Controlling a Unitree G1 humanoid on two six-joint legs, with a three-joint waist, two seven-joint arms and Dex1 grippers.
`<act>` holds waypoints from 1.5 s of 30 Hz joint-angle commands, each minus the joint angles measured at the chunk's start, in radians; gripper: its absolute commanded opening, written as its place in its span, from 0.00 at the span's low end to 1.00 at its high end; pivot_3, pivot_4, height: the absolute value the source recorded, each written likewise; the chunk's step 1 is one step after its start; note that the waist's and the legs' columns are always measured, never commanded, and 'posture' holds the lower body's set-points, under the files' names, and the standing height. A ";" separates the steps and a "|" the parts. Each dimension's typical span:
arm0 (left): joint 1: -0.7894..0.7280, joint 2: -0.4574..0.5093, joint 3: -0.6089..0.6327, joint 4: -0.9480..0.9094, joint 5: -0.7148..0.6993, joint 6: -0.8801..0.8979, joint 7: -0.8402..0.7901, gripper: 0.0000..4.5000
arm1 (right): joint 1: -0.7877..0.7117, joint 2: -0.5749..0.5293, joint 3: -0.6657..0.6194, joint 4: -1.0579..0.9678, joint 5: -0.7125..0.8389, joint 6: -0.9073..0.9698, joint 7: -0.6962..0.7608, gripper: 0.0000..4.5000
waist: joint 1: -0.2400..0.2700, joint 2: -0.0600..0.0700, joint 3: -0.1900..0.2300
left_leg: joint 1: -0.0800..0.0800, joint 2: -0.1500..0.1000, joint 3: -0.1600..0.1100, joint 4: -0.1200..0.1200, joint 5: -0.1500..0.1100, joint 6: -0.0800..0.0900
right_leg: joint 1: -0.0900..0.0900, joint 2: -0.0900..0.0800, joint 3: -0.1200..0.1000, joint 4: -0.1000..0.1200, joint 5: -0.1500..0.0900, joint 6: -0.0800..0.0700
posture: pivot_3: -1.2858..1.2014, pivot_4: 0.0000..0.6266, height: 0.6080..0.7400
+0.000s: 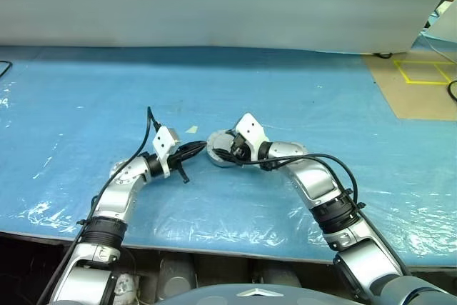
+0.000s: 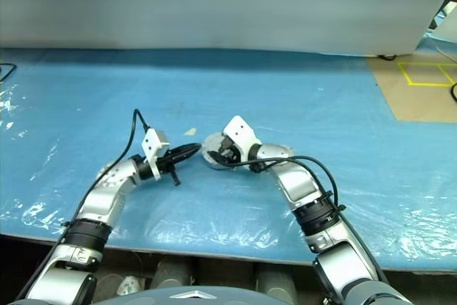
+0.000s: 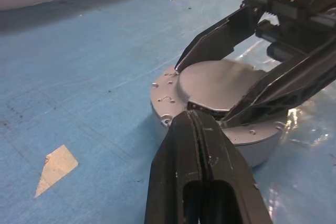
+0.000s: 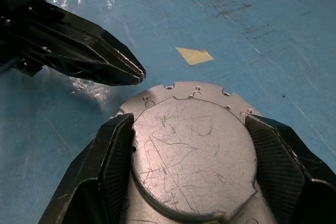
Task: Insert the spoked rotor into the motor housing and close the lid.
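Resting position: the motor housing (image 4: 185, 94) sits on the desk (image 1: 300, 98) near the middle of its blue plastic-covered top, between the two arms
Cover: the lid (image 4: 193, 157) lies flat on top of the motor housing; its scratched silver face is up; the rim of the housing with small screw holes shows around it
Right gripper (image 4: 191, 166): jaws apart and set on opposite edges of the lid, one finger (image 4: 113, 163) on each side; both fingers touch the lid's edge; the gripper slants down toward the desk
Left gripper (image 3: 195, 116): jaws pressed together with nothing between them; the tip points roughly level at the side of the motor housing; in the left wrist view the tip lies at the lid's edge, but contact cannot be confirmed
Relation of grippers: the closed left tip stands just beside the right gripper's near finger; the two arms converge on the housing from opposite sides
Desk surface: blue sheet with crinkled clear plastic over it; a small beige scrap of tape (image 4: 195, 55) lies flat on the sheet near the housing, apart from it
Background: a pale wall (image 1: 214, 5) runs along the far edge of the desk; a brown patch of the desk top with yellow tape lines (image 1: 425, 73) shows at the far right
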 commanded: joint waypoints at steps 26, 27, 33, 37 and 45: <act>0.003 -0.023 -0.098 -0.007 0.081 0.090 0.006 0.00 | 0.067 -0.050 0.005 0.031 -0.013 0.072 0.028 0.99 | 0.005 0.002 -0.005 | -0.001 -0.001 0.000 -0.002 -0.002 0.003 | 0.001 -0.002 0.000 -0.004 -0.002 0.002 | 0.52 0.24 1.00; 0.005 -0.023 -0.097 -0.011 0.079 0.093 0.005 0.00 | 0.067 -0.050 0.002 0.028 -0.010 0.064 0.033 0.99 | 0.005 0.002 -0.005 | -0.002 -0.001 0.000 -0.002 -0.002 0.003 | 0.001 -0.002 0.001 -0.004 -0.002 0.003 | 0.52 0.24 1.00; 0.015 -0.022 -0.097 -0.030 0.069 0.108 -0.007 0.00 | 0.072 -0.073 -0.013 0.005 0.015 0.003 0.108 0.99 | 0.006 0.002 -0.005 | -0.004 -0.002 0.000 -0.003 -0.001 0.002 | 0.001 -0.002 0.001 -0.007 -0.001 -0.001 | 0.52 0.24 1.00; 0.018 -0.022 -0.097 -0.035 0.066 0.109 -0.009 0.00 | 0.077 -0.074 -0.048 -0.012 0.056 -0.018 0.151 0.99 | 0.007 0.002 -0.005 | -0.005 -0.002 0.000 -0.006 0.000 -0.001 | 0.001 -0.001 0.000 -0.010 0.000 -0.002 | 0.52 0.24 1.00; 0.014 -0.022 -0.097 -0.033 0.064 0.109 -0.013 0.00 | 0.074 -0.065 -0.116 -0.016 0.106 0.014 0.154 0.99 | 0.007 0.002 -0.005 | -0.006 -0.001 0.000 -0.006 0.001 -0.001 | 0.001 -0.001 -0.001 -0.011 0.000 -0.002 | 0.52 0.24 1.00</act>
